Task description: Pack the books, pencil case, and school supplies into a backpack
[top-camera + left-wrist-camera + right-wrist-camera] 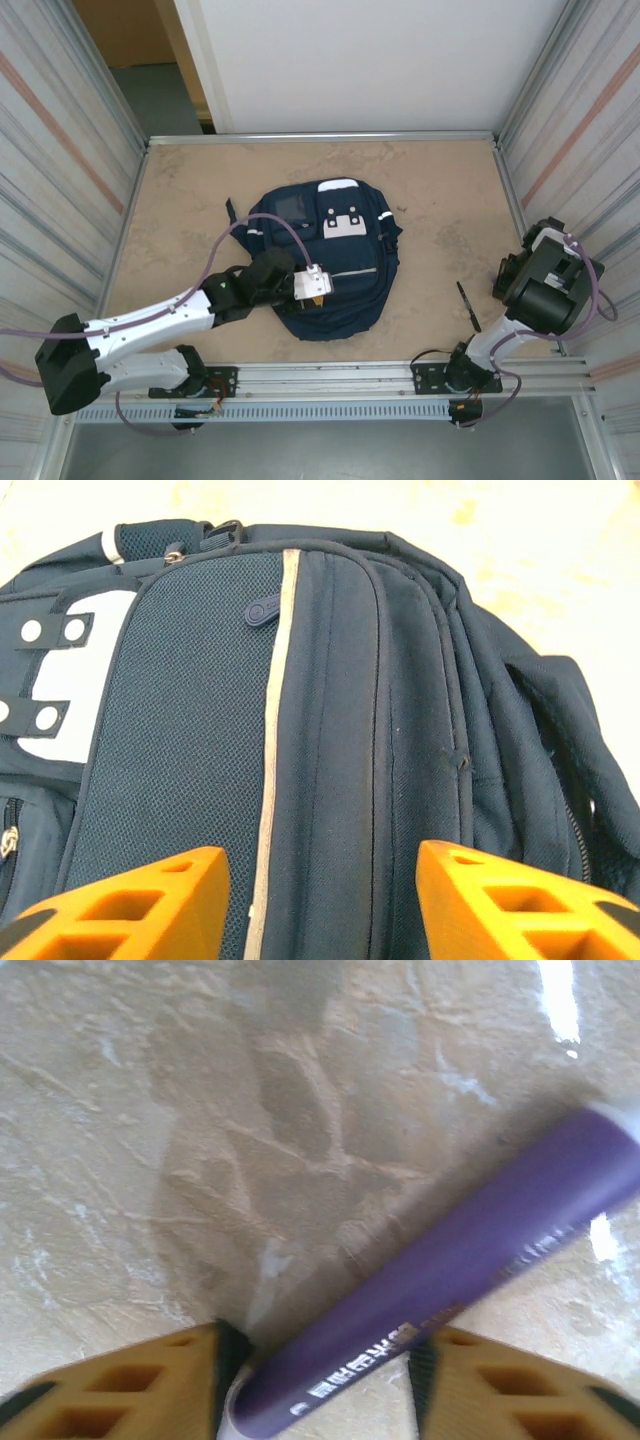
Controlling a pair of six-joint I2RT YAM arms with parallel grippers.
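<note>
— Where's the backpack (325,260)?
— Middle of the table (440,190), with the left gripper (322,890) over its near part.
— And the pen (468,305)?
— On the table to its right, between the fingers (130,1385) of the right gripper (320,1390).

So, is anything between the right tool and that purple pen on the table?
Nothing visible stands in the way. The slim purple pen lies on the beige table, right between the orange fingers of the right tool.
</note>
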